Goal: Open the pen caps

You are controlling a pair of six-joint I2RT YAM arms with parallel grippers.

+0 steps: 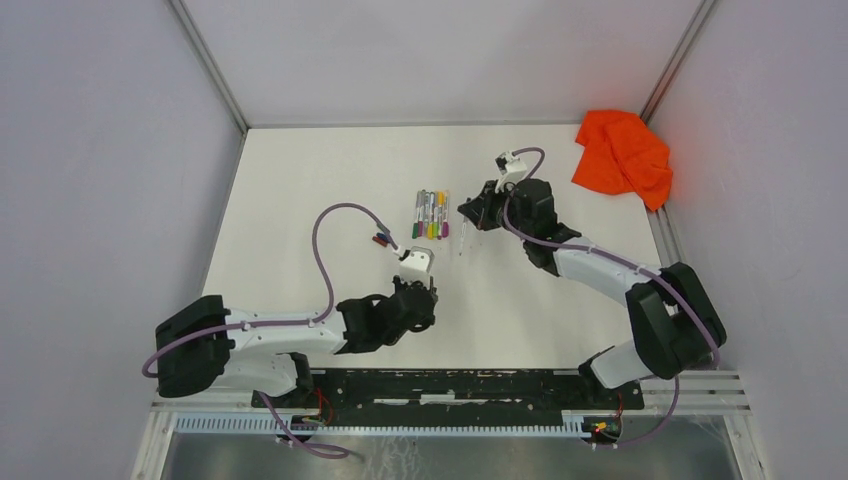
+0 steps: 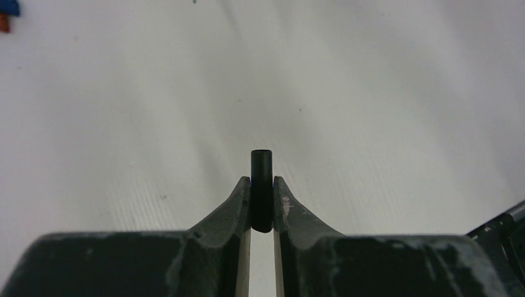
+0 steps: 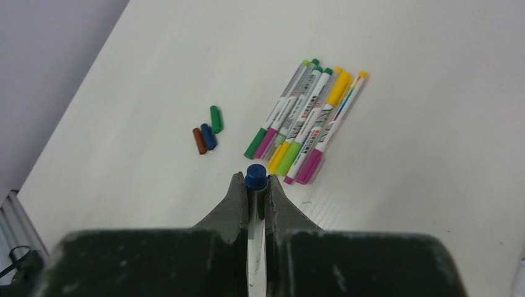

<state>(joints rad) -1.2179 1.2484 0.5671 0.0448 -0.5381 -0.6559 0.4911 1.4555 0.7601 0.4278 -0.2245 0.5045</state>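
Your left fingers (image 2: 238, 204) are clamped on a dark pen cap (image 2: 262, 179). Its long axis runs across the fingers, and its open end pokes out above the tips. Your right fingers (image 3: 234, 201) grip a blue-ended pen (image 3: 255, 177) by its white barrel, which hangs down across them, blue end up. The next move likely turns on the three loose caps (image 3: 208, 133), green, blue and reddish-brown. They lie on the tabletop (image 3: 402, 185) ahead and to the left of your left fingers. The left arm is the nearer one, because the row of capped pens (image 3: 306, 114) sits between those caps and your right arm. The barrels carry small red print, too small to read.
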